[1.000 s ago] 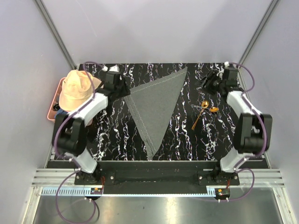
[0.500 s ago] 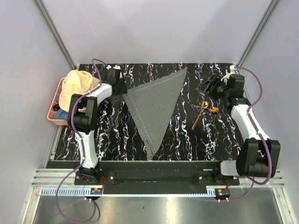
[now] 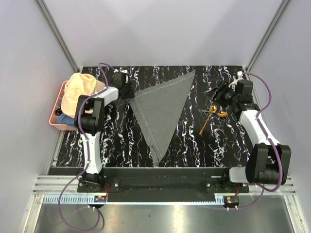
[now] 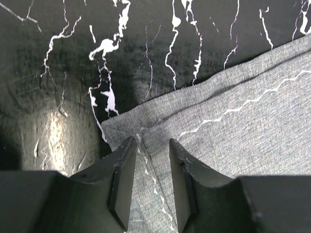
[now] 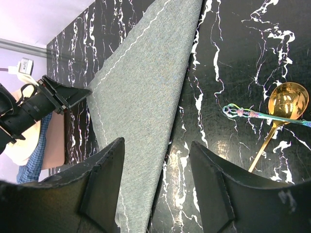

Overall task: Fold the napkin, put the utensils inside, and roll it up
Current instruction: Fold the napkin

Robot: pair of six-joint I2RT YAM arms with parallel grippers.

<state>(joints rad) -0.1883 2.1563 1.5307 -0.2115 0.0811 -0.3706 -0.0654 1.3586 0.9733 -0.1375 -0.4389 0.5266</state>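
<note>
My left tool straddles the left corner of the napkin, which lies folded into a triangle in the middle of the surface. The jaws stand narrow, but I cannot tell whether they pinch the cloth, so I want both layers caught before lifting. My right tool hangs released and empty near the utensils.

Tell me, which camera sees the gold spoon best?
The right wrist view: the gold spoon is big and sharp, bowl and handle clear. The top view shows it whole but tiny. The left wrist view shows only napkin and table.
</note>
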